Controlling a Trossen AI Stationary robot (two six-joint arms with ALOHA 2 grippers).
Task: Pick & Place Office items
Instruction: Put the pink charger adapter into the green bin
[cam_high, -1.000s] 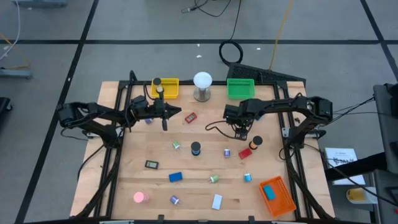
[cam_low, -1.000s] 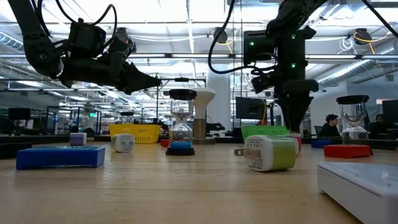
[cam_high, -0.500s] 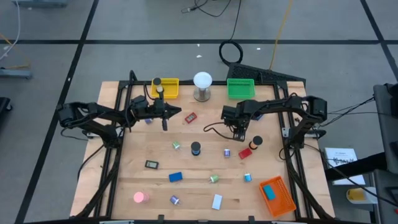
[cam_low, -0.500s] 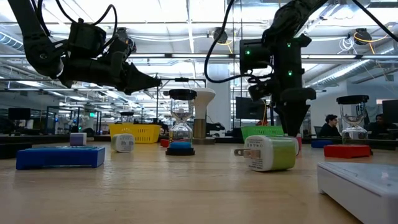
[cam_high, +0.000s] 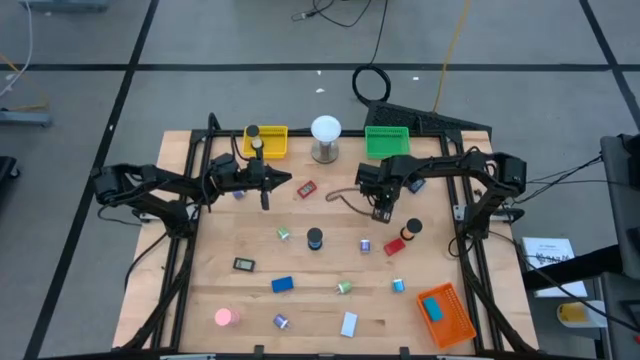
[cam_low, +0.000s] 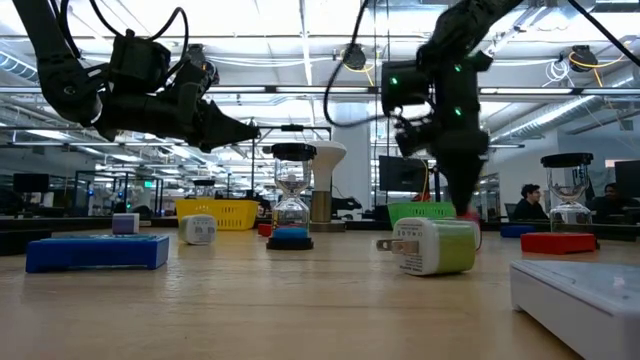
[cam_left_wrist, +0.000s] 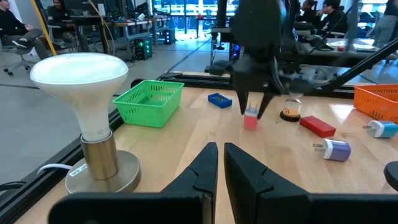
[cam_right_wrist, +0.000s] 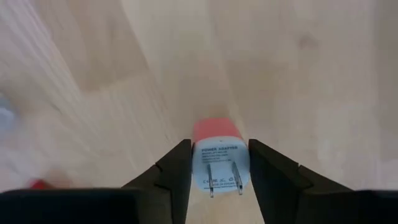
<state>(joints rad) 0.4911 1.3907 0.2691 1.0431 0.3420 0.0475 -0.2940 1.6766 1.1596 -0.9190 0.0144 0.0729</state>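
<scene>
You're at the pick: the right gripper (cam_right_wrist: 219, 163), right of centre in the high view, clasps the red plug (cam_right_wrist: 217, 155). Next, lift clear and choose a tray. The left gripper (cam_left_wrist: 219, 163) waits clenched, empty, at upper left.

Wooden table (cam_high: 300, 262) strewn with small office items (cam_high: 282, 284).

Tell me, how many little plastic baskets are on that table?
3: a yellow basket and a green basket at the far edge, either side of the lamp, and an orange basket at the near right corner.
</scene>
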